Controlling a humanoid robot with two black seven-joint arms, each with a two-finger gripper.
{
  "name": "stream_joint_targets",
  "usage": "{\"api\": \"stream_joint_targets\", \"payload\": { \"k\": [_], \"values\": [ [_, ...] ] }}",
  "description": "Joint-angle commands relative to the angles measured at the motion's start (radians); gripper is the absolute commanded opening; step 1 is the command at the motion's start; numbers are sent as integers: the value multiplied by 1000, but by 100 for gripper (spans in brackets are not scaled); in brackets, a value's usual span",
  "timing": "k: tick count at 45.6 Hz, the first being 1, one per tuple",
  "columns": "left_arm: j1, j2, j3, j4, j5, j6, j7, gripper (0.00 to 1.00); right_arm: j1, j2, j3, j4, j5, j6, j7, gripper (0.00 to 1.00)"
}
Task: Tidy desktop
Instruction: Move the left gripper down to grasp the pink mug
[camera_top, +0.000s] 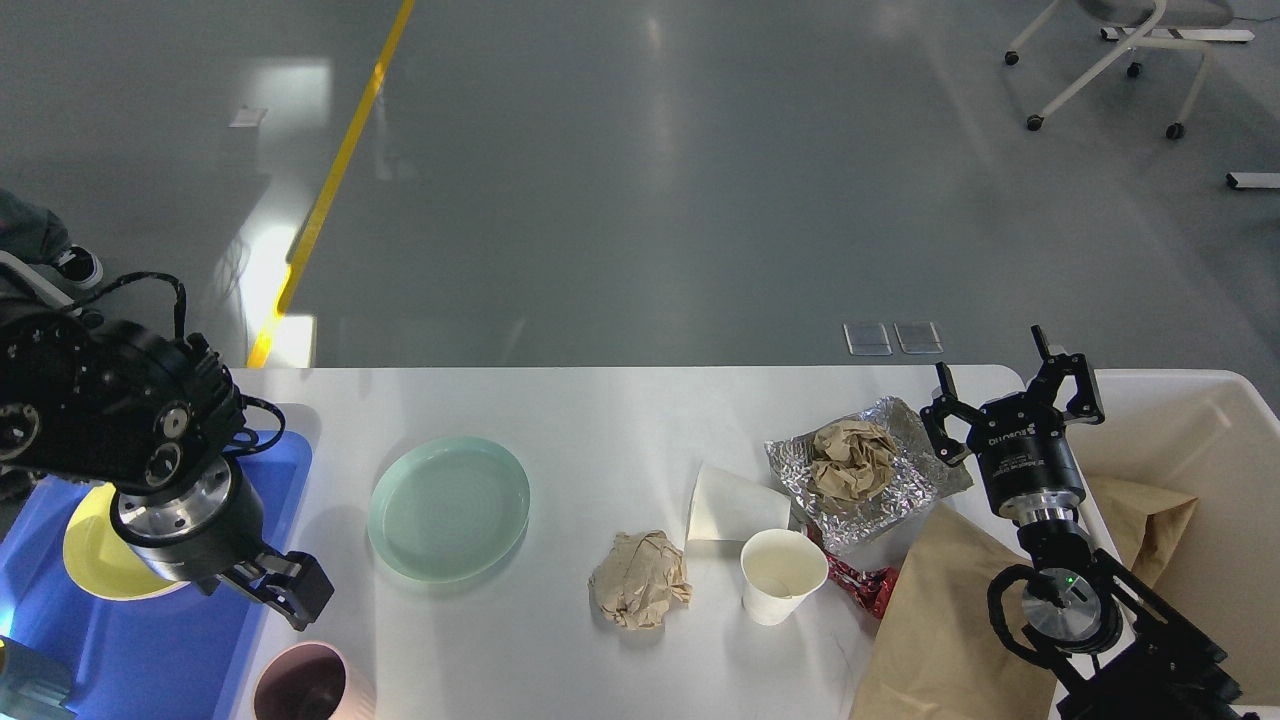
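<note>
The tabletop filled the lower half of the frame, still cluttered, so the tidying looked far from done. At lower left the left jaws hung over the seam between the blue tray and the tabletop. Only one dark finger tip showed below the silver wrist, so I cannot tell whether they were spread or closed; nothing could be seen in them. A yellow plate lay in the tray, partly hidden under that wrist.

Two things lay close to the left jaws. The pink mug stood just below them at the bottom edge, and the green plate lay flat to their right and slightly higher in the frame, near but apart. The plate was round, so it offered no long axis; any rim approach would probably serve. By my reading the left arm was much the nearer to both.

The right jaws stood spread and empty at right, fingers pointing toward the top of the frame, just beside the foil holding a paper wad. Near them, lower in the frame, were a brown bag, an upright cup, a tipped cup, a red wrapper and a second wad. The cream bin sat at the right edge, so that rubbish probably fell to the right arm.
</note>
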Motion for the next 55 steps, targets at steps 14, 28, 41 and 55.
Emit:
{"api": "stream_joint_targets", "payload": {
  "k": [14, 28, 41, 55],
  "values": [
    [292, -8, -61, 119, 134, 134, -2, 90, 0, 0, 0, 0, 0, 0, 0, 100],
    [406, -21, -78, 187, 177, 199, -2, 90, 0, 0, 0, 0, 0, 0, 0, 100],
    [433, -38, -74, 219, 165, 249, 2, 57, 0, 0, 0, 0, 0, 0, 1, 100],
    [436, -35, -78, 219, 156, 193, 1, 19, 0, 0, 0, 0, 0, 0, 0, 100]
  ]
}}
